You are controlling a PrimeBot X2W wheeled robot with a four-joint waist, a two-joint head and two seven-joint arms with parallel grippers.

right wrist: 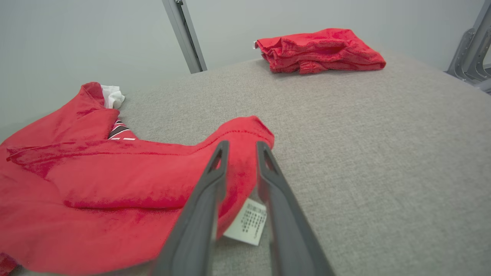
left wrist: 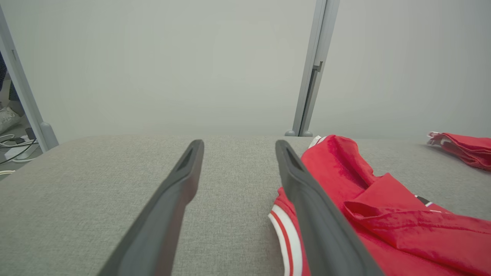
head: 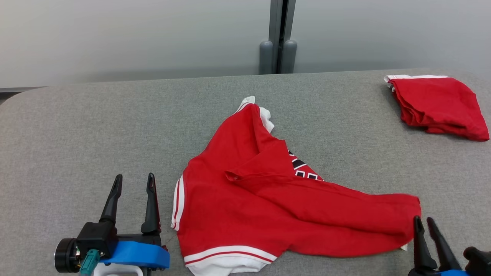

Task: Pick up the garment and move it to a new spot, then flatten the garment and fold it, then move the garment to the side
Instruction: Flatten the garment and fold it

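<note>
Red jersey (head: 245, 207) rumpled at near middle of grey table (head: 76, 134), flap turned over: seemingly placed, not yet flattened, folded or set aside. Left gripper (head: 135, 175) spread wide just left. Right gripper (head: 424, 218) narrowly parted at right corner; cannot tell whether gripping.

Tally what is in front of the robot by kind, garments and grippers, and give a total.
Red garments: 2, the crumpled garment and the folded garment
Grippers: 2, the left gripper and the right gripper
Total: 4
</note>
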